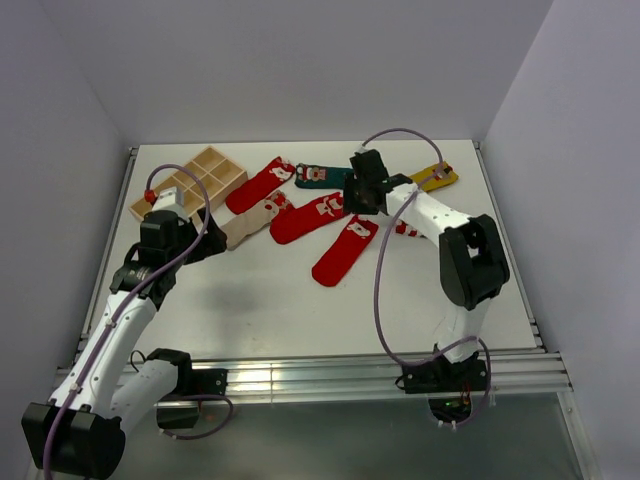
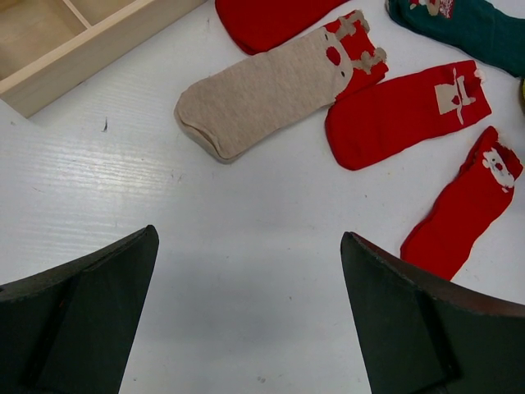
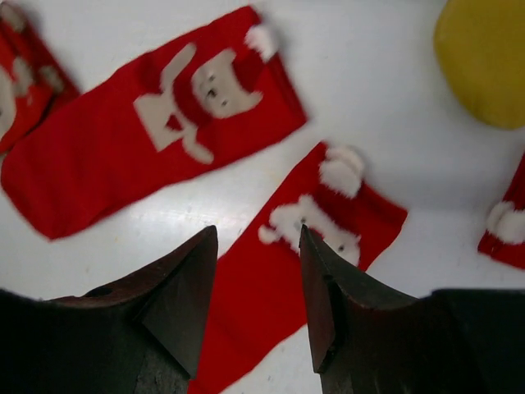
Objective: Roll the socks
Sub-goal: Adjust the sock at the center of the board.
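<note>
The socks [image 1: 300, 205] lie flat and unrolled in a loose spread to the right of the wooden tray [image 2: 98, 51], none of them rolled yet by the look of it. The one that matters to you is the red sock [image 3: 267, 283] farthest from the tray toward the arm bases, patch end up. Your right claw [image 3: 257, 234] hangs directly over its patch end, jaws about half apart with nothing between them, and that looks like a line-up for pinching the cuff to start a roll. The beige sock [image 2: 262, 94] sits just right of the tray, overlapping a red neighbour (so it's a poorer first pick). Your left claw [image 2: 248, 234] is spread fully wide and empty over bare bench [image 2: 246, 312] on the near side of the beige sock, probably held clear until the right one has a grip.
</note>
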